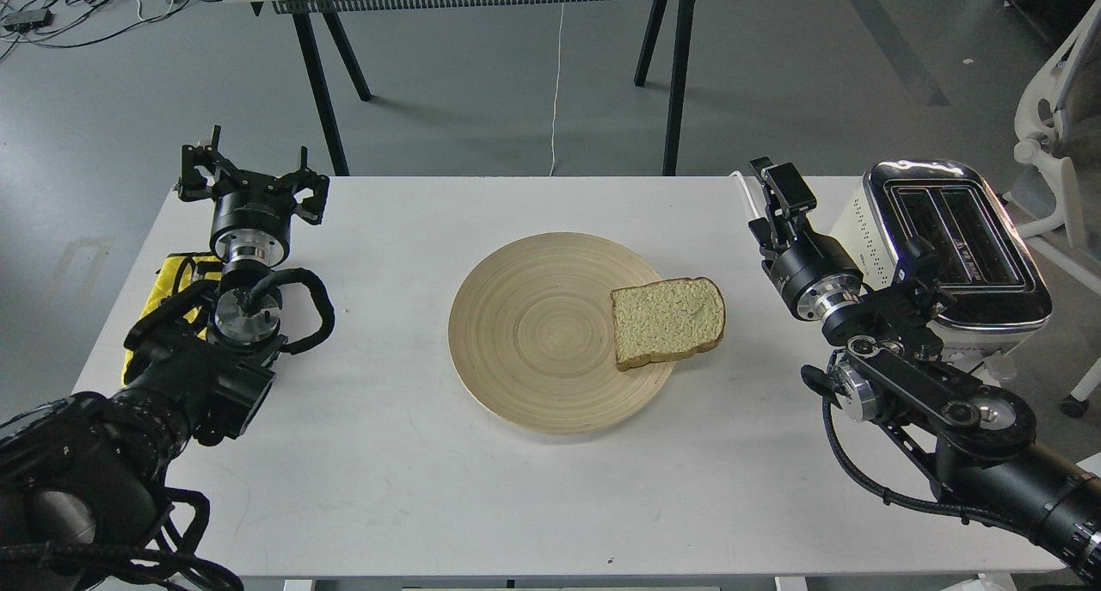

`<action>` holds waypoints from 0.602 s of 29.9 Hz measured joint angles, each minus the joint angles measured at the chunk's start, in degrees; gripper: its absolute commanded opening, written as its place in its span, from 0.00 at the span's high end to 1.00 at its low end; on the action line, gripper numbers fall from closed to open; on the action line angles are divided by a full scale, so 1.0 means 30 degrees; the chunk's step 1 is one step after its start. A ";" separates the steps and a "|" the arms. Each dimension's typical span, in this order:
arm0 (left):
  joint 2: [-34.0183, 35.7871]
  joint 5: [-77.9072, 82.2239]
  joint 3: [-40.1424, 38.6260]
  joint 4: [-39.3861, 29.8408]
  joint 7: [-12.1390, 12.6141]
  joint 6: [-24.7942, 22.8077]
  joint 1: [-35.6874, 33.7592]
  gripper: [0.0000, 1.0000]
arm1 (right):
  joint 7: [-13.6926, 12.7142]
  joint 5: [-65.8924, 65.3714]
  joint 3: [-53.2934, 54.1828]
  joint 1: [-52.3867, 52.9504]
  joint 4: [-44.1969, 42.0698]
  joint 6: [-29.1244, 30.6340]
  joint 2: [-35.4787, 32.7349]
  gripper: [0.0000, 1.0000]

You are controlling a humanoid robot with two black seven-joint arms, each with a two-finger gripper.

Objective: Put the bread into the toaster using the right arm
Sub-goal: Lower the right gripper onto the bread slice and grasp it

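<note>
- The bread (667,322) lies flat on the right edge of a round wooden plate (533,333), its outer crust hanging a little past the rim onto the white table (413,479).
- The right pincer (778,187) hovers over the table's far right part, beside the toaster (950,247), and holds nothing. It shows edge-on and dark, so I cannot tell whether its fingers are spread or pressed together.
- The relation that matters: the bread lies to the left of that pincer and nearer to the robot, well apart from it, with bare table between them. The toaster stands just on the pincer's other side.
- So the reach, as I judge it, goes left and down to the slice, then back right and up to the slots.
- The slice's rounded top points right, toward the toaster; its straight bottom edge faces the plate's middle.
- The toaster's two black slots run lengthwise away from the robot, slightly slanted, so the slice will have to be stood on edge and turned to line up with them.
- The left pincer (251,178) is spread wide and empty at the table's far left, well away from the bread; the right arm is clearly the nearer one.
</note>
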 measured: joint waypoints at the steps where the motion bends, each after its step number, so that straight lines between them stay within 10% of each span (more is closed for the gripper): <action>1: 0.0000 0.0001 0.0000 0.0000 0.0000 0.0000 0.0000 0.00 | -0.0001 -0.0021 -0.0353 0.0000 -0.0191 -0.0343 -0.0023 0.01; 18: 0.0000 0.0000 0.0002 0.0007 0.0001 0.0000 -0.0007 0.00 | -0.0542 0.0009 -0.4187 -0.0277 -0.1787 -0.1610 0.0185 0.02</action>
